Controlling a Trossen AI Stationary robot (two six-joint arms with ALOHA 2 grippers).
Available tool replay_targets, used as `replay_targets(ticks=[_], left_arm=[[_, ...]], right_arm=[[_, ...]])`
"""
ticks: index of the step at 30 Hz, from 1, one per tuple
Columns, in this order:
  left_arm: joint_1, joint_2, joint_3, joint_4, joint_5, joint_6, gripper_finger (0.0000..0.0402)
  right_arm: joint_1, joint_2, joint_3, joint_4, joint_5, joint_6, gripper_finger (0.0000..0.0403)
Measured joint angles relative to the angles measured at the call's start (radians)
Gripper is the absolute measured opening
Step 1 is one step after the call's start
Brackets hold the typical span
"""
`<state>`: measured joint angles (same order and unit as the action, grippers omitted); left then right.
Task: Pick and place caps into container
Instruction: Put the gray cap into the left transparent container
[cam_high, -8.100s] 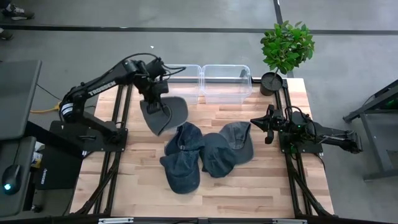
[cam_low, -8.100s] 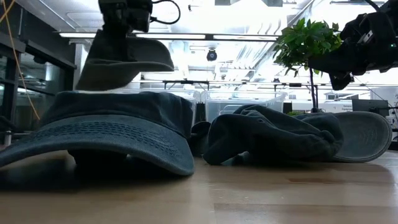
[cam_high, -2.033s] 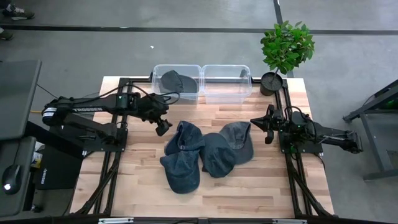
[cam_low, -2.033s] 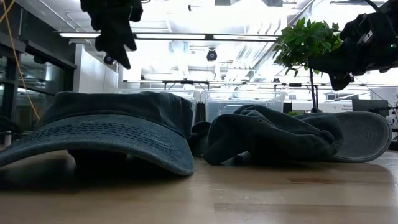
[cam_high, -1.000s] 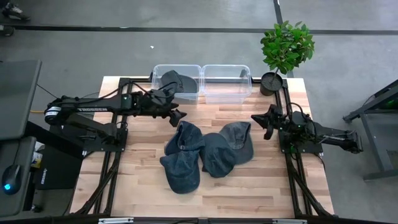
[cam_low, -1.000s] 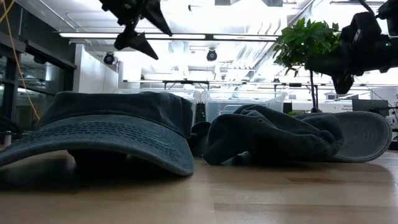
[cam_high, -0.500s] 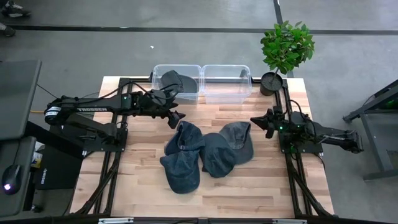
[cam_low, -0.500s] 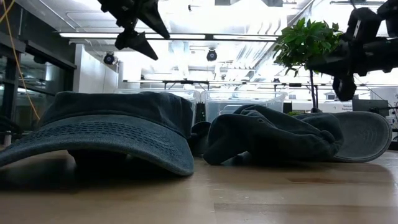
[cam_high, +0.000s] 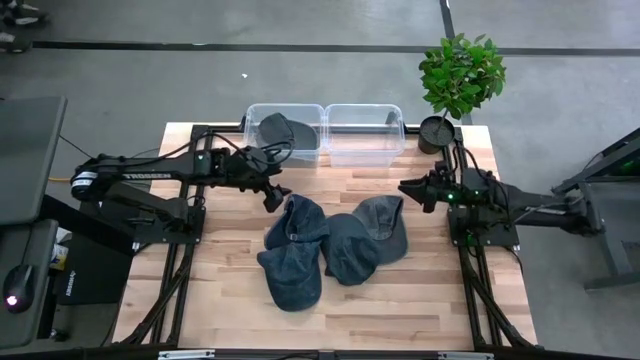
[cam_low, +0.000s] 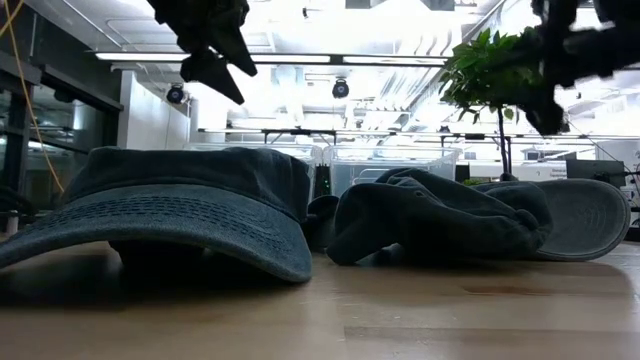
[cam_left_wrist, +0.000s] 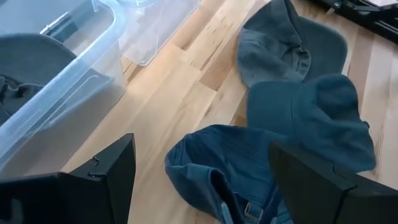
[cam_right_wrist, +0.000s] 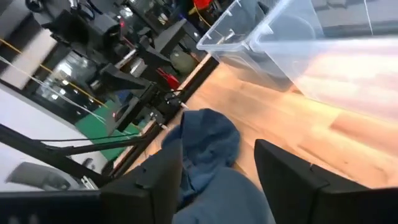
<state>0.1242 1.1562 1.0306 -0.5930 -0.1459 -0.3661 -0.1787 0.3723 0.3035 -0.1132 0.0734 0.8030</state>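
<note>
A: Where do your caps sit?

B: One grey cap lies in the left clear bin at the worktop's far edge. The right clear bin stands just beside it. You have three more caps bunched at the worktop's middle: a dark blue cap touching the left arm's side of the pile, another dark blue cap in the centre, and a grey cap on the right arm's side, all overlapping.

A: And your left gripper?

B: Your left gripper hangs above the worktop between the left bin and the pile, just off the nearest dark blue cap, jaws spread wide and holding nothing.

A: The right one?

B: Your right gripper hovers near the right edge, beside the grey cap, apart from it. Its jaws stand parted in the right wrist view, empty. A potted plant stands at the far right corner.
</note>
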Motion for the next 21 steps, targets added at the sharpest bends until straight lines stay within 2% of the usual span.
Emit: replay_targets(ticks=[6, 14, 17, 21], left_arm=[[0.000, -0.022, 0.000, -0.011, -0.002, 0.046, 0.0293], [0.000, -0.061, 0.001, -0.033, -0.029, 0.095, 0.0293], [0.000, -0.076, 0.001, -0.035, -0.048, 0.115, 0.0293], [0.000, -0.087, -0.001, -0.059, -0.053, 0.133, 0.0293]], right_arm=[[0.000, 0.252, 0.311, -0.314, 0.040, -0.017, 0.0200], [0.000, 0.575, 0.753, -0.986, 0.151, 0.121, 0.0200], [0.000, 0.658, 0.854, -1.155, 0.161, 0.193, 0.0200], [0.017, 0.737, 0.881, -1.254, 0.143, 0.274, 0.0200]])
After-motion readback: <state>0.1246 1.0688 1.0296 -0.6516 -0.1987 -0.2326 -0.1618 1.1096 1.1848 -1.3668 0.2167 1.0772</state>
